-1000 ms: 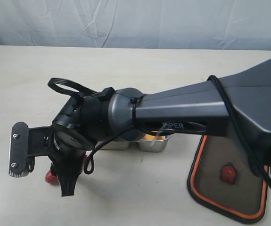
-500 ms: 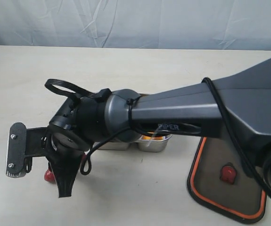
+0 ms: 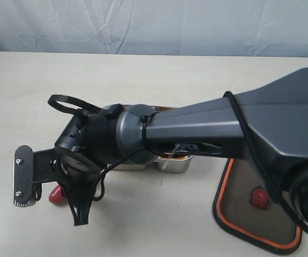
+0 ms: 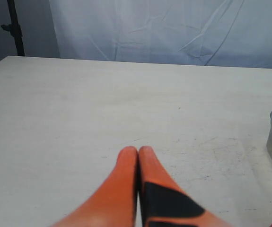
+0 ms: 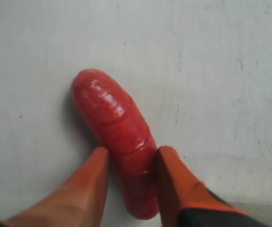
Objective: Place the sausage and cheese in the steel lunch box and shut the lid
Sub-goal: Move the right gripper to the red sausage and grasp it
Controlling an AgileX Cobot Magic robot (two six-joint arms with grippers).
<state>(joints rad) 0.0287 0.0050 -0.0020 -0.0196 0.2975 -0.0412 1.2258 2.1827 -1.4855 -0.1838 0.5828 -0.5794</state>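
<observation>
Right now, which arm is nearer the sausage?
Right. Its fingers grip the sausage from both sides; the left fingers are shut over the table, away from it.

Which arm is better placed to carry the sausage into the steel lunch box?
Right. The right hand has its fingers against both sides of the sausage; the left hand is shut, holding nothing.
</observation>
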